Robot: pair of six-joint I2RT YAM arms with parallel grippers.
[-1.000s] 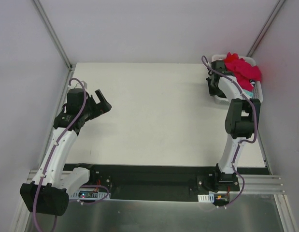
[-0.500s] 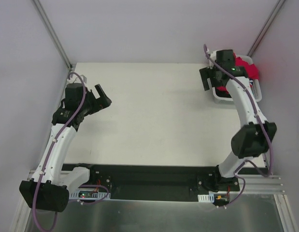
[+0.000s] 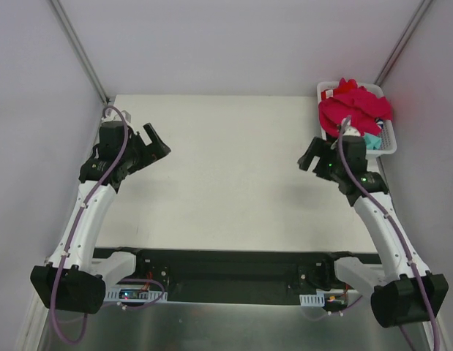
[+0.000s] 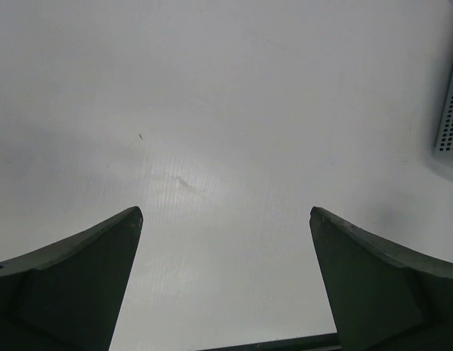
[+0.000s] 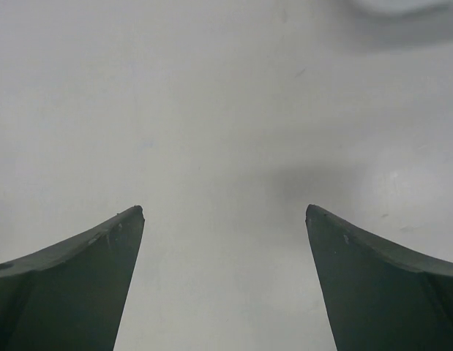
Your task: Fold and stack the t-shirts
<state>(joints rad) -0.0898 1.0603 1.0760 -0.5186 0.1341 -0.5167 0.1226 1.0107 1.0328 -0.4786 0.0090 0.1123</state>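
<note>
The t-shirts (image 3: 349, 107) lie heaped in the white basket (image 3: 388, 140) at the table's far right corner. A magenta-red one is on top and a strip of teal (image 3: 372, 138) shows under it. My right gripper (image 3: 312, 155) hovers over bare table just left of and nearer than the basket; it is open and touches no cloth. In the right wrist view its fingers (image 5: 80, 256) frame only white tabletop around the right gripper (image 5: 225, 210). My left gripper (image 3: 156, 142) is open over the table's left side, and the left gripper (image 4: 225, 212) is also empty in its own view.
A corner of the slotted basket (image 4: 449, 117) shows at the right edge of the left wrist view. Grey walls close the table (image 3: 226, 175) on the left, back and right. A black rail (image 3: 226, 274) with the arm bases runs along the near edge.
My right gripper has opened and pulled back out of the basket, toward the near left, leaving the shirts heaped there. The left arm has barely shifted.
</note>
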